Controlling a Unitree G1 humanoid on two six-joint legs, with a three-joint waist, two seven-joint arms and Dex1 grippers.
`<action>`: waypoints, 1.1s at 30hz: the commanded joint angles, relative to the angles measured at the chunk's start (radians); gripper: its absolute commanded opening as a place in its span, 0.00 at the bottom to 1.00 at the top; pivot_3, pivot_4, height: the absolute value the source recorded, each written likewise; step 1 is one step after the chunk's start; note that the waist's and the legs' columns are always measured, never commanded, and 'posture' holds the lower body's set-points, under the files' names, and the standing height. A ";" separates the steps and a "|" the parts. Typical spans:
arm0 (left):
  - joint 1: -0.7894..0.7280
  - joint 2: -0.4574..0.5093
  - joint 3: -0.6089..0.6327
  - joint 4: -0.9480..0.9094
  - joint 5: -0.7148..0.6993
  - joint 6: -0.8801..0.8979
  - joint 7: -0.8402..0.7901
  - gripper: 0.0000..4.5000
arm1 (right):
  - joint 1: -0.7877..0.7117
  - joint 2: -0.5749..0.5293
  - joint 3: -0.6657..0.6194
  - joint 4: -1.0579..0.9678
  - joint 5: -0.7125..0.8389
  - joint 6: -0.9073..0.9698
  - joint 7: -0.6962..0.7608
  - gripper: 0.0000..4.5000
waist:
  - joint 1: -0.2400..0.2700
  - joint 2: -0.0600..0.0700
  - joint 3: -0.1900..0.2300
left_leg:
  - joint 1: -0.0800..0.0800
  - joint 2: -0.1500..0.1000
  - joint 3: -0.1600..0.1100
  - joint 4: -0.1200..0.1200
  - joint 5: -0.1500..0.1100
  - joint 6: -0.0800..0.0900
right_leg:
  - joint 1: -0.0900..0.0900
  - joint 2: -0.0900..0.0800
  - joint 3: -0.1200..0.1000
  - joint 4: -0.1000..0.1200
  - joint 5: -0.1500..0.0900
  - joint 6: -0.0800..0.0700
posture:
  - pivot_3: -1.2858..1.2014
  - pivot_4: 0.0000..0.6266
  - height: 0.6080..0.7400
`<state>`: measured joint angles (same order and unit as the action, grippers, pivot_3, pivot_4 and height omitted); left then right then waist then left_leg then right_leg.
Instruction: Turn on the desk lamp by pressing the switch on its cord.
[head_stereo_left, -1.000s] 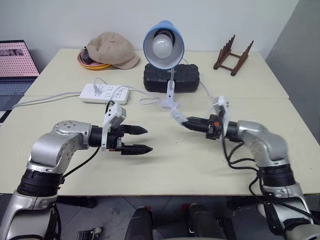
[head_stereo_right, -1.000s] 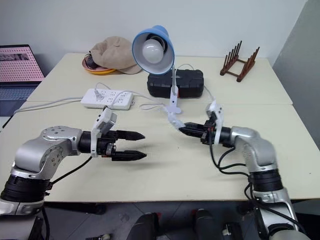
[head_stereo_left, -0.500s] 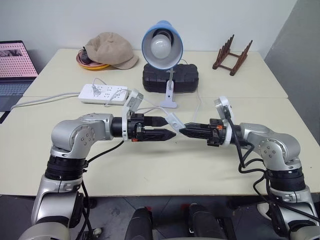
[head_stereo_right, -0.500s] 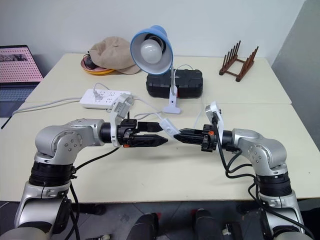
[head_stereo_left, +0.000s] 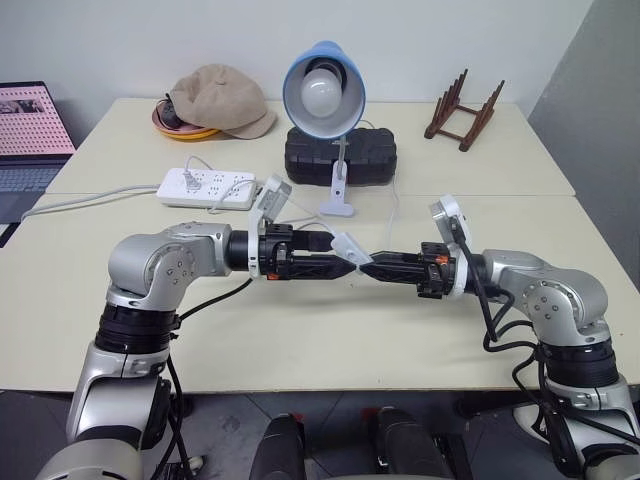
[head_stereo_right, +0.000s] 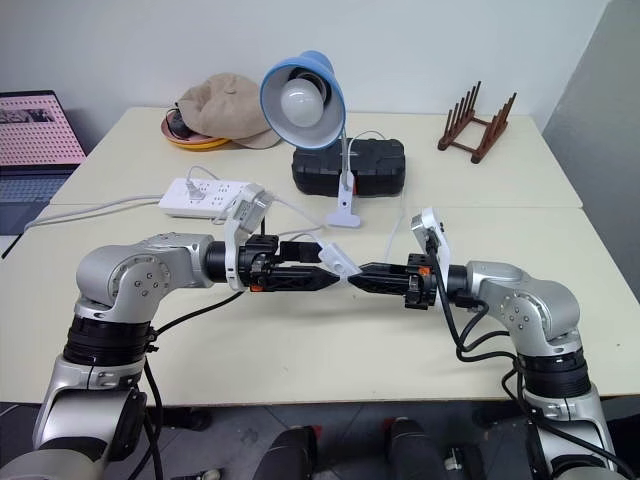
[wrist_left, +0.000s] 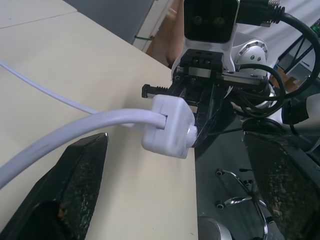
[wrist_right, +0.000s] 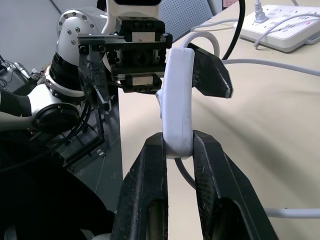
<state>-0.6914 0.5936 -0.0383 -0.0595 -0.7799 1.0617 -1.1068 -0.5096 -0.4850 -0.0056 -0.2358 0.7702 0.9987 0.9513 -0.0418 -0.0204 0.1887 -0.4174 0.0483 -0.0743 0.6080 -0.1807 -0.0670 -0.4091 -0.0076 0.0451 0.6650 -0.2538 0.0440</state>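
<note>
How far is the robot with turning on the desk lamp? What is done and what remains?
Done: the right gripper is shut on the switch and holds it above the table. In hand: the left gripper, fingers apart, has the switch between them, not visibly pressing. Left: the press itself; the bulb of the desk lamp does not look lit.

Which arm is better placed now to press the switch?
Left. The right claw is shut on the switch, holding it up, while the left claw stands open around its free end.
</note>
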 joint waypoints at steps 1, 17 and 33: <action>-0.023 0.003 0.006 -0.009 -0.020 -0.003 -0.019 0.77 | -0.002 -0.011 -0.007 -0.042 0.037 0.003 -0.001 0.08 | 0.000 0.000 0.000 | 0.000 0.000 0.000 0.000 0.000 0.000 | 0.000 0.000 0.000 0.000 0.000 0.000 | 0.52 0.24 1.00; -0.018 0.010 -0.002 -0.019 -0.016 -0.007 -0.037 0.16 | -0.002 -0.006 0.007 -0.043 0.048 -0.003 -0.012 0.08 | 0.000 0.000 0.000 | 0.000 0.000 0.000 0.000 0.000 0.000 | 0.000 0.000 0.000 0.000 0.000 0.000 | 0.52 0.24 1.00; 0.105 0.109 0.054 -0.075 -0.009 -0.019 -0.021 0.55 | -0.054 -0.029 0.028 0.036 0.011 -0.055 0.017 0.08 | -0.008 0.000 0.000 | 0.000 0.000 0.000 0.000 0.000 0.000 | 0.000 0.000 0.000 0.000 0.000 0.000 | 0.52 0.24 1.00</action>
<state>-0.6214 0.6578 -0.0309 -0.0831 -0.7986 1.0653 -1.1264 -0.5290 -0.4979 0.0285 -0.2174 0.7978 0.9847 0.9450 -0.0498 -0.0204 0.1887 -0.4173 0.0484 -0.0742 0.6079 -0.1807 -0.0670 -0.4095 -0.0076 0.0454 0.6650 -0.2539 0.0438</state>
